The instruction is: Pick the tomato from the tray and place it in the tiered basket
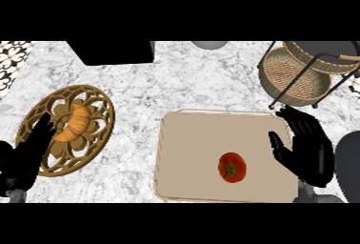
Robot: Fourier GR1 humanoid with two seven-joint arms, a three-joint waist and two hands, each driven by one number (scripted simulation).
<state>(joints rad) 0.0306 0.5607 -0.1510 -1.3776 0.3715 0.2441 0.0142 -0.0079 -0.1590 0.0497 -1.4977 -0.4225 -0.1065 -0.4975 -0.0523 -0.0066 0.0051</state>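
Observation:
A red tomato (232,167) with a green stem lies on the beige tray (197,138), toward its lower right. My right hand (308,147) stands open just right of the tomato, over the tray's right edge, fingers straight and pointing away from me, thumb toward the tomato without touching it. The wicker tiered basket (295,76) on its black frame sits at the upper right, beyond the right hand. My left hand (28,155) rests open at the left edge.
A round wooden openwork trivet (91,102) with a croissant (75,124) on it lies at the left, partly under my left hand. A black appliance (116,51) stands at the counter's back. The counter is grey-white marble.

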